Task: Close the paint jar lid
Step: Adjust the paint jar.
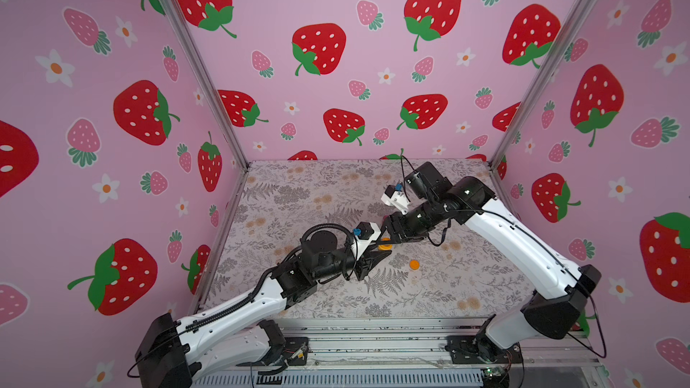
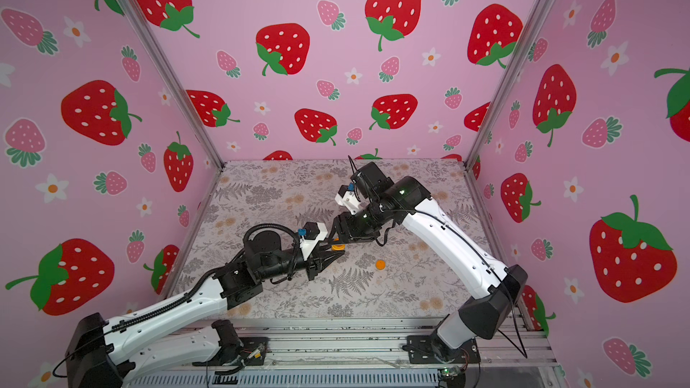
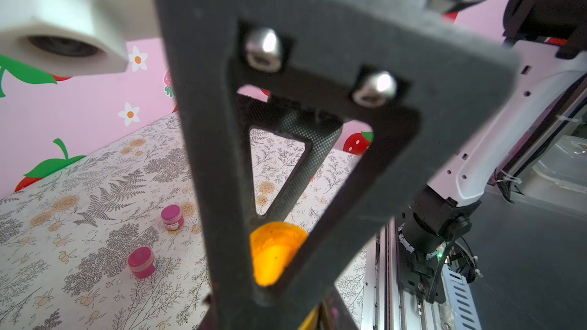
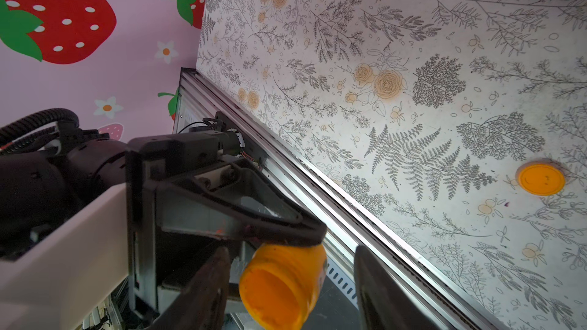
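The orange paint jar (image 4: 282, 284), without its lid, is lifted off the table, and my left gripper (image 1: 385, 251) is shut on it, one finger (image 4: 254, 226) across its side. Its open mouth faces the right wrist camera. My right gripper (image 4: 292, 296) is open, its two fingers (image 4: 206, 290) flanking the jar with a gap on each side. In the left wrist view the jar (image 3: 276, 252) shows through the triangular finger frame. The orange lid (image 1: 414, 264) (image 2: 380, 264) (image 4: 541, 179) lies flat on the floral table, to the right of both grippers.
Two pink paint jars (image 3: 172, 217) (image 3: 141, 261) stand with lids on, on the floral table (image 1: 298, 188). The metal rail (image 1: 373, 334) runs along the front edge. Pink strawberry walls enclose the left, back and right sides.
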You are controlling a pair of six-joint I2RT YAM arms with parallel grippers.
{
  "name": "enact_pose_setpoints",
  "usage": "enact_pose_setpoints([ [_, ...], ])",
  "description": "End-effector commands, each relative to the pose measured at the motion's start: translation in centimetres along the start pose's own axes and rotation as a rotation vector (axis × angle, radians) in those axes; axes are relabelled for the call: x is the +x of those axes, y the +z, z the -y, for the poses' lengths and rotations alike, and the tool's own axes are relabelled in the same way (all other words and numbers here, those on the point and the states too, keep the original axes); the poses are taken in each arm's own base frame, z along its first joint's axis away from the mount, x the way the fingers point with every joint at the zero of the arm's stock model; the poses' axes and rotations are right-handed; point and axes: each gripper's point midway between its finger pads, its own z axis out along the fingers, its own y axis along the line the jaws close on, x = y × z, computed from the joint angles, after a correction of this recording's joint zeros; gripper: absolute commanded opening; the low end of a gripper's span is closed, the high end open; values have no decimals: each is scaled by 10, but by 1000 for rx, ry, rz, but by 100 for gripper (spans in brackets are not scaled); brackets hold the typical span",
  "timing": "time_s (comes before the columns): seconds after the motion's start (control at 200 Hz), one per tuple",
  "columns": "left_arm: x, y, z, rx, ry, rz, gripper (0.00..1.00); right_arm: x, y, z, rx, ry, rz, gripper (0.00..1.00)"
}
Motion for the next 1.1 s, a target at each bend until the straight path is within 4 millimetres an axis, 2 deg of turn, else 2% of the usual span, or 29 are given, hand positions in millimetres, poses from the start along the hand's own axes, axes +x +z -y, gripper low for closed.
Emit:
enact_pose_setpoints([
  [0.0,-27,-1,4,15,38,71,0,4,-1,-2,7,-2,-20,60],
  [0.2,-27,0,4,11,41,71,0,7,3,-1,15,1,-38,53],
  [0.365,-28,0,3,7,47,73,0,9,4,-5,7,-5,-48,37],
  [0.49,-29,0,2,1,51,77,0,11,6,-6,-3,-3,-59,28],
  [0.8,-33,-3,0,-18,67,88,5,14,2,-10,-23,-2,-54,23],
  [0.815,-34,-4,0,-19,67,89,9,14,2,-10,-24,0,-55,23],
  [0.845,-33,-4,0,-20,67,90,11,15,2,-10,-25,1,-55,22],
  [1.096,-40,-11,0,-29,71,121,18,13,2,-13,-59,12,-37,21],
])
